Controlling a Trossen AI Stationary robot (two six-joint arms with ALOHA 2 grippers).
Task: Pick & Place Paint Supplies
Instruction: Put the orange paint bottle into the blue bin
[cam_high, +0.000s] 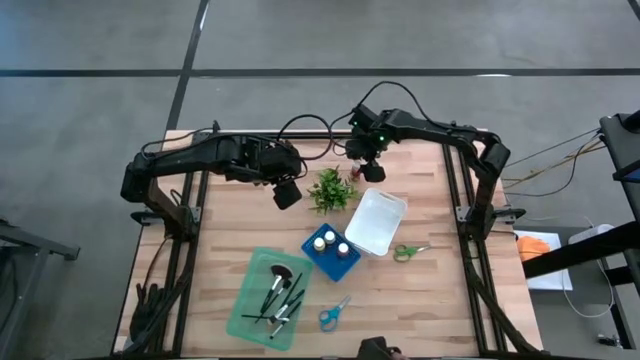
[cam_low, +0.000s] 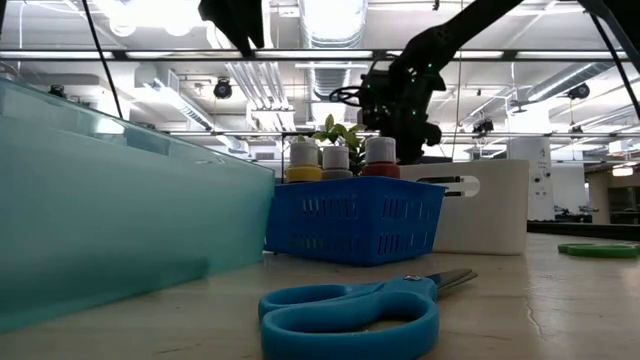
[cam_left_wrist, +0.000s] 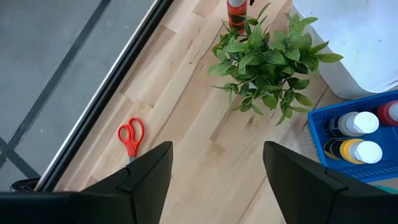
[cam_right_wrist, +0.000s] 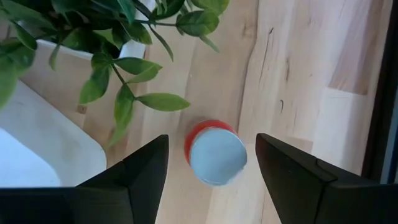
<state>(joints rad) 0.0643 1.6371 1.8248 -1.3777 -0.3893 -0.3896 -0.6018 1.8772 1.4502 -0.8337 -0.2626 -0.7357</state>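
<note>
Sorted already: brushes (cam_high: 280, 298) in green tray (cam_high: 247, 316), three bottles (cam_high: 331, 244) in blue basket (cam_high: 321, 262). Left loose: red-capped bottle (cam_right_wrist: 215, 155) at twelve o'clock beneath part-open right end effector (cam_right_wrist: 211, 163); red scissors (cam_left_wrist: 131, 136), blue scissors (cam_high: 334, 314), green scissors (cam_high: 407, 252). Left end effector (cam_left_wrist: 217, 171) part-open, empty.

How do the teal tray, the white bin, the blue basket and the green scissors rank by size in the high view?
Largest to smallest:
1. teal tray
2. white bin
3. blue basket
4. green scissors
The white bin looks only somewhat bigger than the blue basket.
</note>
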